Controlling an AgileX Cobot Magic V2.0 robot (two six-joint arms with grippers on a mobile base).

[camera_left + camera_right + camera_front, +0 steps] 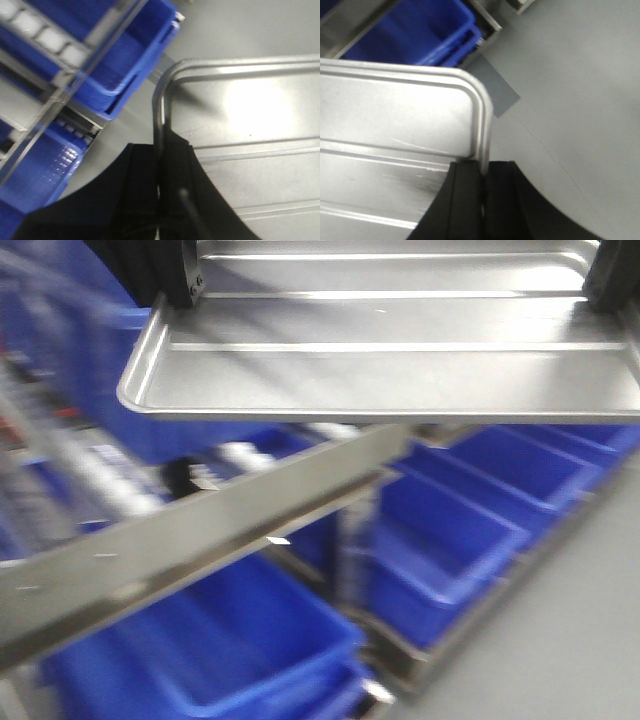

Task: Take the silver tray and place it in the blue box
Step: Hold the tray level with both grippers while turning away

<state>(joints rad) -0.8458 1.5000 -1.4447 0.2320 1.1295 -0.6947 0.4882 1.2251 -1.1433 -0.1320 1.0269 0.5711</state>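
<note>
Blue bins [470, 530] below, silver tray [400, 370] clamped by left gripper [159, 155], right gripper [483, 170]

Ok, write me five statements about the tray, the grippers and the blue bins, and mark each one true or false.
1. The silver tray is held up in the air. True.
2. Only the left gripper grips the tray. False: the right gripper clamps the opposite rim as well.
3. The tray's floor has long parallel ridges. True.
4. The tray lies inside the blue box. False: in the front view the tray sits higher in the picture than the box and does not touch it.
5. Small parts lie on the tray. False: the part of its floor that shows is bare.
</note>
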